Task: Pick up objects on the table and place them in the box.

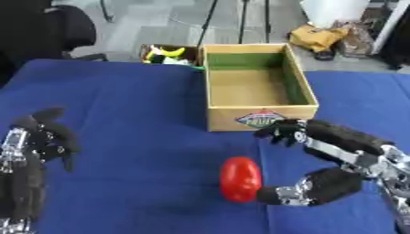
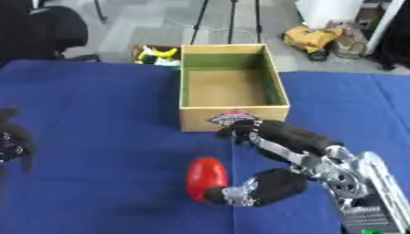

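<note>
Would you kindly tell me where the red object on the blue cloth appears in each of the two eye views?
Left eye view: the red object lies right of centre, low in the picture, beside the right hand.
Right eye view: it lies at centre, low, at about the same height.
Shared landmark: the cardboard box, whose front label sits just above the object in both.

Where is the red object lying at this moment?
In the left eye view the red object lies on the blue table, right of centre, in front of the cardboard box, beside the open right robot hand.
</note>
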Robot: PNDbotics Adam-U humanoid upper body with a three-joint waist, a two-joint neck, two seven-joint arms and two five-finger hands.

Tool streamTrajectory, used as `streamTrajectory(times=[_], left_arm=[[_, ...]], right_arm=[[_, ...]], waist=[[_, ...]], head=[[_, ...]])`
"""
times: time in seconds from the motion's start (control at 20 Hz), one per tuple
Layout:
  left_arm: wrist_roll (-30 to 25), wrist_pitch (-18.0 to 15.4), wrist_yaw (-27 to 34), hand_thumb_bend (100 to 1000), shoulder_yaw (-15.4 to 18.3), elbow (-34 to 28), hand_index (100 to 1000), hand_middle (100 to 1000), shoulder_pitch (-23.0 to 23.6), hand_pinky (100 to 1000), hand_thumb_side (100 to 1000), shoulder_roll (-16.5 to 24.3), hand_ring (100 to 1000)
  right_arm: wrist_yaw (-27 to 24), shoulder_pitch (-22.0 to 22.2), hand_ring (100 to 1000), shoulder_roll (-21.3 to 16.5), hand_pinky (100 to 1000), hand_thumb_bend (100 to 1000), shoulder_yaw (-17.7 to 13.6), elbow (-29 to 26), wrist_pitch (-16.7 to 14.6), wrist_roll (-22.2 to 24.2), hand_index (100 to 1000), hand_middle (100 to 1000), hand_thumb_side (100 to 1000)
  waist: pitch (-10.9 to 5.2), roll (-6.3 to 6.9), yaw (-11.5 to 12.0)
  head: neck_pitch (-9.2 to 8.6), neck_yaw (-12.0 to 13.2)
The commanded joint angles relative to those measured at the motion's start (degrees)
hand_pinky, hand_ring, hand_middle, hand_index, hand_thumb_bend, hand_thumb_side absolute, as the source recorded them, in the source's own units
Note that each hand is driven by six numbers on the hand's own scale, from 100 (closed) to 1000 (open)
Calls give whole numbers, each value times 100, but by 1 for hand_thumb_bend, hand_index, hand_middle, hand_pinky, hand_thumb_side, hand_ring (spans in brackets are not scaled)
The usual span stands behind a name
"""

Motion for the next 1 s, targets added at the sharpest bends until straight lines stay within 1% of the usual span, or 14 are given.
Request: streamTrajectory(times=[0.05, 0.2, 0.6, 0.75, 1.0], left_arm=[[-22, -5, -15, 100, -26, -113, 741, 439, -33, 208, 1000, 44, 412], [-28, -3, -16, 100, -31, -113, 741, 439, -32, 208, 1000, 42, 412], [-43, 2, -23, 100, -42, -113, 742, 439, -35, 207, 1000, 34, 412], [-48, 4, -26, 100, -45, -113, 742, 439, -37, 207, 1000, 30, 411], [-51, 11, -29, 100, -48, -113, 742, 439, -41, 207, 1000, 24, 411]], right_arm=[[248, -99, 828, -29, 745, 662, 64, -84, 41, 85, 956, 873, 845], [414, -171, 827, 13, 743, 652, 134, 12, 40, 90, 955, 873, 839], [787, -289, 825, 204, 732, 549, 161, 290, 95, 91, 948, 870, 829], [971, -312, 827, 244, 731, 553, 177, 417, 115, 91, 946, 868, 830], [1018, -318, 828, 289, 729, 548, 255, 658, 113, 91, 945, 865, 819]], waist=[[-117, 3, 19], [-109, -5, 39], [-66, -31, 67], [-51, -39, 84], [-27, -42, 102]], head=[[-18, -34], [-31, -47], [-58, -69], [-68, -78], [-79, -93]])
